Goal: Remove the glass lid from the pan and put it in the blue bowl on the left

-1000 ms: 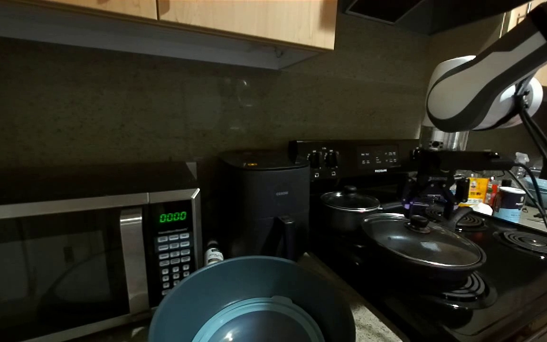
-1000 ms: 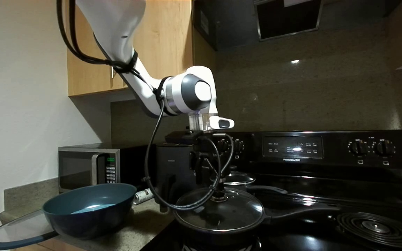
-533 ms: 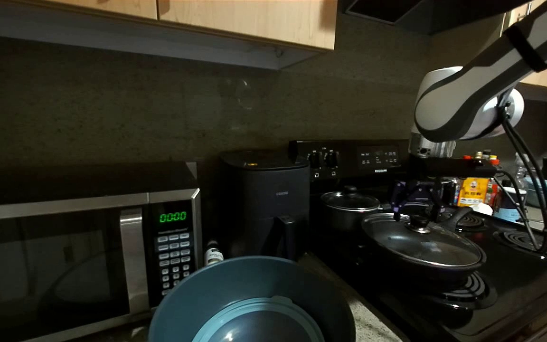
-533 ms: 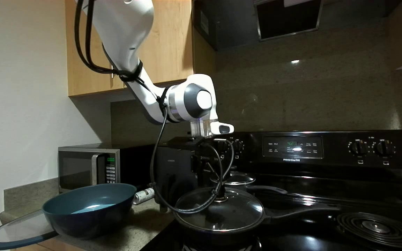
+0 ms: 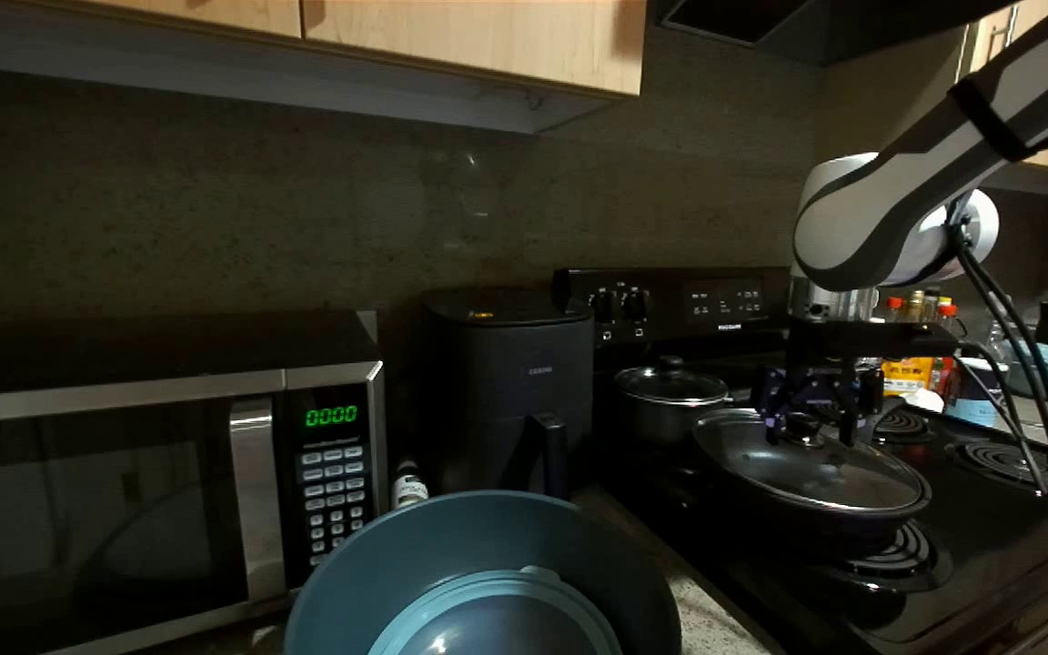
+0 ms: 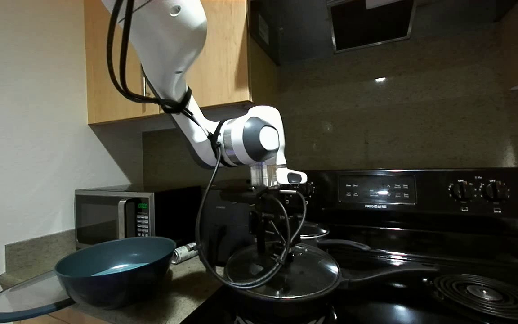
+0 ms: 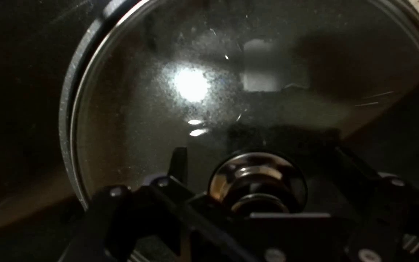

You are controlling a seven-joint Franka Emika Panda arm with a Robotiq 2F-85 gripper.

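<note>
The clear glass lid (image 5: 851, 478) sits on the black pan (image 6: 281, 310) on the stove; it also shows in the wrist view (image 7: 140, 109). Its dark centre knob (image 5: 803, 426) has a shiny metal base (image 7: 258, 174). My gripper (image 5: 811, 437) points down over the lid, with its open fingers on either side of the knob. In the wrist view the gripper (image 7: 258, 150) shows gaps between the knob and both fingers. The arm's cable partly hides the gripper (image 6: 275, 251) in an exterior view. The blue bowl (image 6: 110, 285) stands on the counter; its inner surface shows a lighter teal round area.
A smaller lidded pot (image 5: 665, 418) stands behind the pan. A black air fryer (image 5: 510, 382) and a microwave (image 6: 110, 216) stand behind the bowl. The pan handle (image 6: 389, 271) points right. A flat lid with a blue-grey rim (image 6: 29, 297) lies beside the bowl. Cabinets (image 6: 209, 58) hang above.
My gripper has come down over the lid, and its fingers now straddle the knob. It has stayed open. The lid, pan and bowl have not moved.
</note>
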